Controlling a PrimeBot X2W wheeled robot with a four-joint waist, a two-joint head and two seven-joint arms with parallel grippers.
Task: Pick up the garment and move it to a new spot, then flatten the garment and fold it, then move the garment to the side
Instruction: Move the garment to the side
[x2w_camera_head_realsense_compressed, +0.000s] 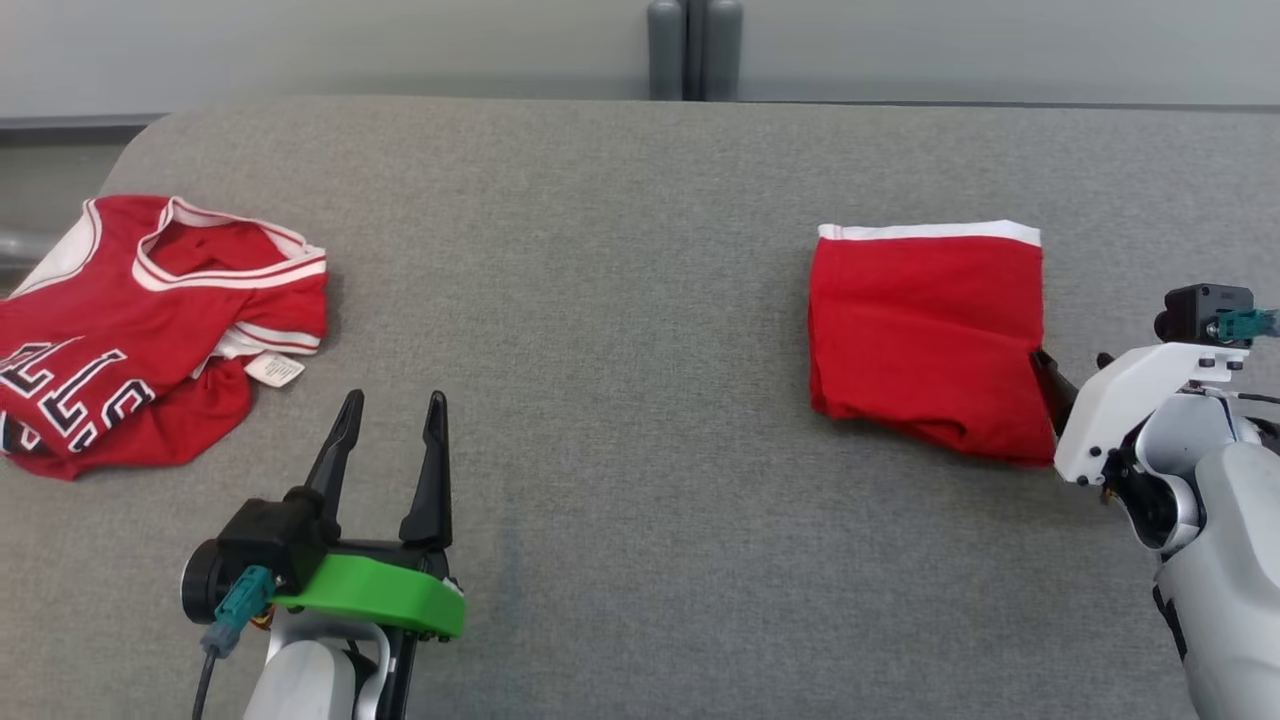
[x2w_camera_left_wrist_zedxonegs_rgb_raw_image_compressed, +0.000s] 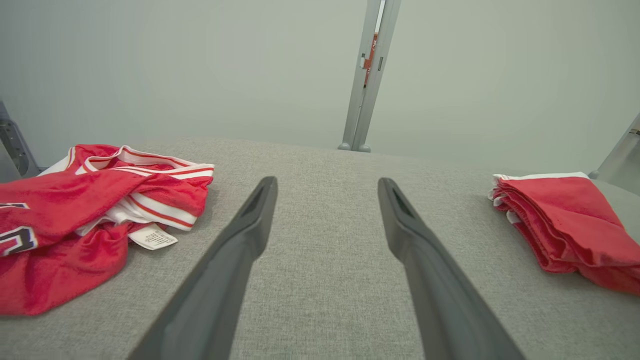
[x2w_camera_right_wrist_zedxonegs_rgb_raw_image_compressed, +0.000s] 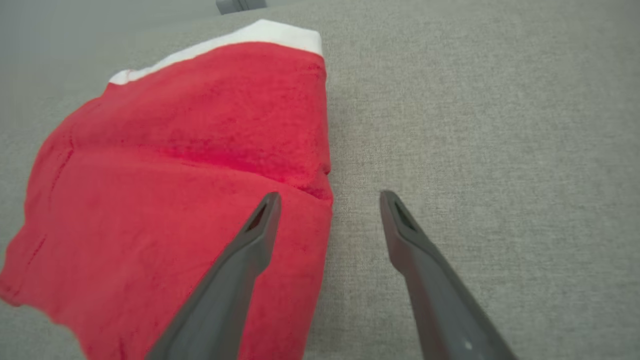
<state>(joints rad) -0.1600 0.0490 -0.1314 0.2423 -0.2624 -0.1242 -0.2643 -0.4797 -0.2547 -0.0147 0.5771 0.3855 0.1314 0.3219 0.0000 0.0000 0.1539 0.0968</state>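
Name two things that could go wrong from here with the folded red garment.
1. The open right claw straddles the right edge of the folded garment, one finger over cloth, one over the table; closing there might pinch only the top layers and pull the fold open.
2. Its near edge looks loose and uneven; sliding it aside could rumple it.

Before me lies a broad surface (x2w_camera_head_realsense_compressed: 620, 330) covered in grey woven cloth, its far left corner rounded. Behind its far edge stands a plain, pale grey-green wall (x2w_camera_head_realsense_compressed: 350, 45), with a darker band (x2w_camera_head_realsense_compressed: 70, 120) along its foot at the left. A grey upright post (x2w_camera_head_realsense_compressed: 694, 48) of paired rails rises against the wall, just behind the middle of the far edge. From my left wrist the post runs up out of view. Light is soft and even; shadows on the cloth are faint.
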